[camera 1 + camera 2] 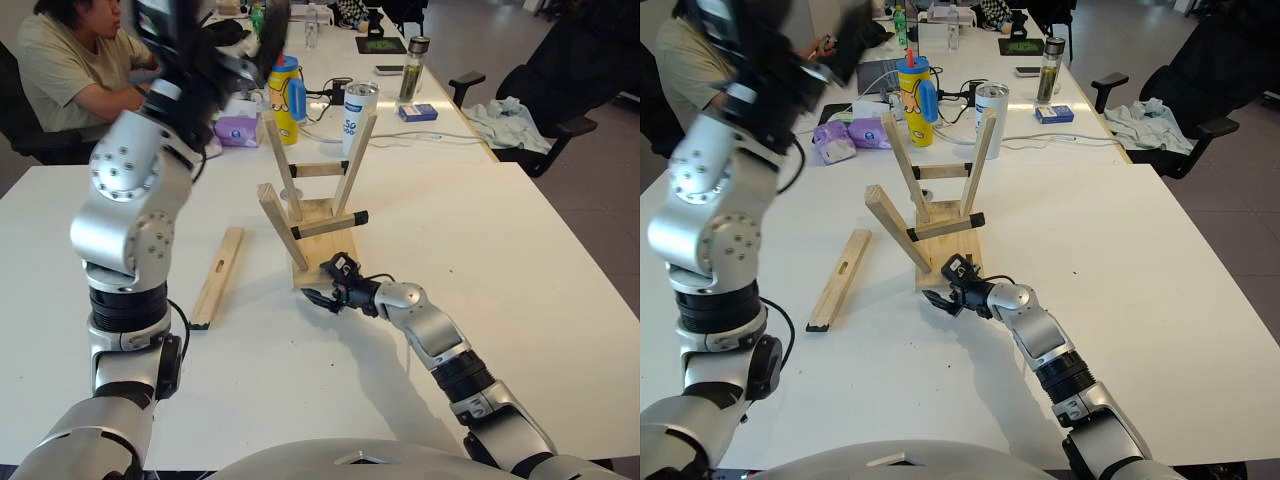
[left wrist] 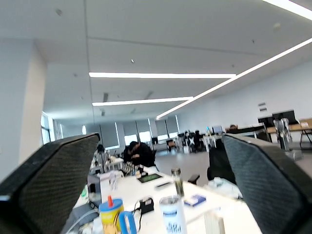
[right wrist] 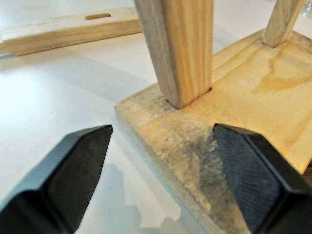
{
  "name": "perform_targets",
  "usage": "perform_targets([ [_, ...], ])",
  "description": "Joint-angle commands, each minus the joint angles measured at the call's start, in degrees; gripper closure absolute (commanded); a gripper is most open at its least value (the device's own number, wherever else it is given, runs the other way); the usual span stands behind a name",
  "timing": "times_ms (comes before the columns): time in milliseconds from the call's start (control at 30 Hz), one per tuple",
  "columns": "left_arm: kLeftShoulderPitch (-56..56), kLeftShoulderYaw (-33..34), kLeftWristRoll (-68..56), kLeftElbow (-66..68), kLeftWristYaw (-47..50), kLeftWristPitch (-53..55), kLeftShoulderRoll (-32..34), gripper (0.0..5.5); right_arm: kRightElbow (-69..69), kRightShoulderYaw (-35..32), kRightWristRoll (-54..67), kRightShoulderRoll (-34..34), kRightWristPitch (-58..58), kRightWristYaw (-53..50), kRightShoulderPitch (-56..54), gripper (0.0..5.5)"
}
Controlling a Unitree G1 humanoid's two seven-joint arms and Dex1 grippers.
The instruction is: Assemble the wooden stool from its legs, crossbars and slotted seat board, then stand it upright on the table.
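1. Right gripper (image 1: 324, 285), low on the white table (image 1: 500, 250), has its two dark fingers spread wide on either side of the near corner of the pale wooden slotted seat board (image 3: 263, 97). It is not pinching the board.
2. That board lies flat mid-table, with the short leaning wooden leg (image 1: 277, 232) socketed into it just beside the fingers.
3. Left gripper (image 2: 161, 146) is raised high over the table's far side, fingers spread, holding nothing.
4. The step in hand, as I judge it, is to grip the board's edge and steady it. The fingers should close squarely on the edge, clear of the leaning leg's foot. Pressing the board flat should keep the half-built frame from rocking when the next part goes in.
5. Count:
   - One seat board.
   - Three legs standing in it: the near one, plus two tall wooden legs (image 1: 283, 155) behind.
   - Two crossbars: a dark-tipped upper crossbar (image 1: 320, 170) and a dark-tipped lower crossbar (image 1: 330, 224).
   - One loose slotted wooden bar (image 1: 218, 276), lying flat, well apart to the left.
6. That loose bar probably needs fitting before the stool can be turned upright.
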Motion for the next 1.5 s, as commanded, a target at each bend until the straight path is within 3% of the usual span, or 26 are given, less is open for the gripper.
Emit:
perform_targets([
  [33, 14.83, -11.68, 6.31, 4.75, -0.28, 9.81, 1.84, 0.83, 5.71, 2.70, -1.85, -0.52, 6.02, 0.90, 4.14, 1.67],
  [133, 14.27, -8.87, 9.45, 3.36, 2.16, 5.75, 0.48, 0.83, 5.55, 2.71, -1.76, -0.39, 6.15, 0.90, 4.35, 1.67],
  [233, 9.24, 2.43, 9.56, -0.66, 8.32, -1.30, -3.25, 0.83, 5.15, 2.78, -1.50, -0.19, 6.30, 0.99, 4.83, 1.67],
  [367, 10.64, 13.18, 14.00, -5.83, 14.58, -0.10, -0.87, 0.83, 3.22, 1.50, -0.33, 0.82, 4.53, 0.53, 5.46, 1.67],
  [433, 14.14, 14.87, 15.37, -7.73, 14.66, 0.95, -0.37, 0.83, 0.65, -0.85, 1.75, 1.79, 3.24, 0.13, 6.14, 1.67],
  [567, 33.03, 13.62, 13.94, -9.69, 10.50, 9.18, -2.01, 0.83, -3.76, -3.39, 3.83, 2.71, 1.89, -0.15, 6.69, 1.67],
  [667, 39.94, 11.07, 13.32, -10.32, 7.88, 12.36, -2.37, 0.83, -3.73, -1.97, 3.11, 2.18, 4.54, 0.09, 7.78, 1.67],
  [767, 42.82, 8.39, 13.79, -10.03, 5.16, 14.04, -1.26, 0.83, -4.54, -0.18, 1.84, 1.34, 5.30, 0.19, 9.52, 1.67],
  [1133, 44.47, 5.73, 13.51, -0.70, -1.05, 13.15, -1.50, 0.83, -17.80, -11.77, 10.49, 2.19, 2.53, -1.58, 11.56, 1.67],
  [1267, 44.42, 5.97, 12.57, 0.66, -2.29, 13.16, -1.95, 1.34, -22.11, -17.42, 13.90, -0.92, 5.72, -1.39, 10.92, 1.67],
  [1500, 43.06, 7.47, 11.20, 1.94, -2.78, 13.79, -2.98, 2.43, -14.87, -15.82, 11.39, -7.84, 6.15, 2.93, 9.11, 1.67],
])
